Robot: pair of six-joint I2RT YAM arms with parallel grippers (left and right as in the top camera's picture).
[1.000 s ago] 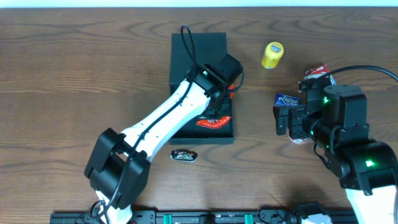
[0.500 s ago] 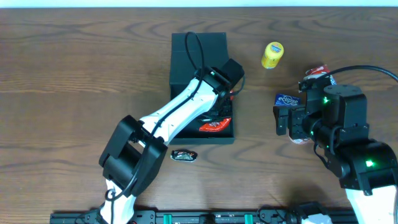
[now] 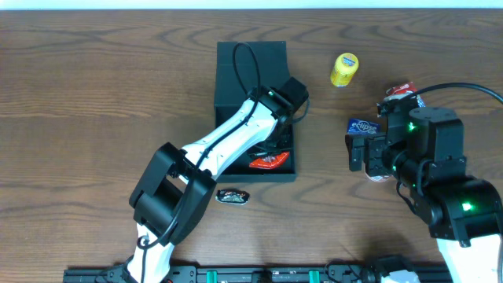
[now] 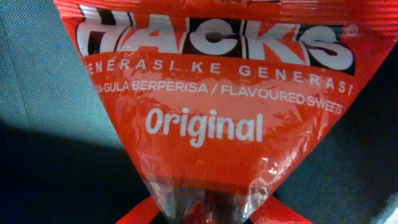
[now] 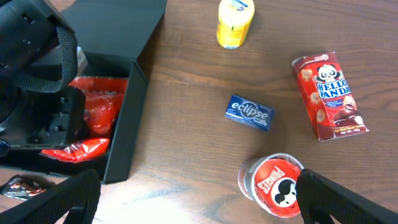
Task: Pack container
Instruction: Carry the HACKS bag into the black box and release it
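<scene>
We see a brown wooden table with fine lengthwise grain and a low satin sheen. The black square cardboard container is matt and smooth, giving back almost no light. The red crinkled plastic sweet packet is glossy film, creased and catching highlights. The yellow plastic bottle looks smooth and faintly shiny. The red printed cardboard biscuit box has a coated, semi-gloss face, and the small blue mint pack gleams likewise. The round red-lidded cup has a shiny lid. The white plastic shell of the left arm is smooth and hard.
</scene>
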